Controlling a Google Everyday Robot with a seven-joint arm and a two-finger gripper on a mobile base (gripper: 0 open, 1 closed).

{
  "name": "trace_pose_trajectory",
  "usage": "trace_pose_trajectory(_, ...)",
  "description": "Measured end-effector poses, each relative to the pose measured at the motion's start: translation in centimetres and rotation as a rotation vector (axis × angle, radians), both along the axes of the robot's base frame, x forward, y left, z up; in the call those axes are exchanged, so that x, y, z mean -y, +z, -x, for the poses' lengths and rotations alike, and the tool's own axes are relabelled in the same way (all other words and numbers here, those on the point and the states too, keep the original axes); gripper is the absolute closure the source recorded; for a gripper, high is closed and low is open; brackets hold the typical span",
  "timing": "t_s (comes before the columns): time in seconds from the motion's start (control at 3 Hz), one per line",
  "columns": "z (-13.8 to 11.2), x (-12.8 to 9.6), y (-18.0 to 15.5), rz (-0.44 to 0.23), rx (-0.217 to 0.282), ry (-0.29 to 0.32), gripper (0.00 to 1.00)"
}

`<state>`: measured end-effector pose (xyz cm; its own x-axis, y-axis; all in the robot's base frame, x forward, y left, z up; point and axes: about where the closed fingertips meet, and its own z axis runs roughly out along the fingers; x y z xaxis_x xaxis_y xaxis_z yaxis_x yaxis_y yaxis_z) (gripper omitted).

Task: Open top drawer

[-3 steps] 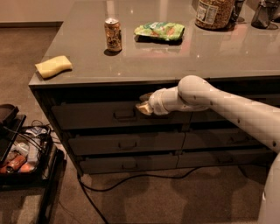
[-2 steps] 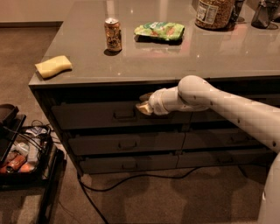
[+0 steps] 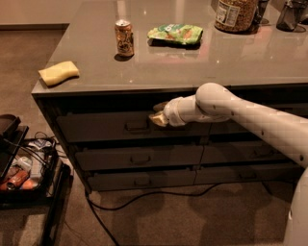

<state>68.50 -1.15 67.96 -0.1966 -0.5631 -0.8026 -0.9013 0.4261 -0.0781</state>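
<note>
Under the bench edge we see the top drawer, shut, with its handle at centre. At the handle's two o'clock hangs our gripper, jaws wide open, holding nothing.

No word, number or brand can be read anywhere in the frame. The can, upper left of centre, has orange and brown print, but its letters do not resolve. The jar at the top edge, right of centre, carries a label with a pale panel of fine print, too small to make out. The green bag between them shows coloured printing and no legible name. The gripper, at mid-frame in front of the top drawer, shows no readable marking.
</note>
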Motion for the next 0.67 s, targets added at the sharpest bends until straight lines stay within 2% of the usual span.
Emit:
trace_pose_trajectory(0.33, 0.0, 0.0, 0.0, 0.0, 0.0, 0.0, 0.11)
trace_pose_trajectory(0.67, 0.0, -0.02, -0.01, 0.0, 0.0, 0.0, 0.0)
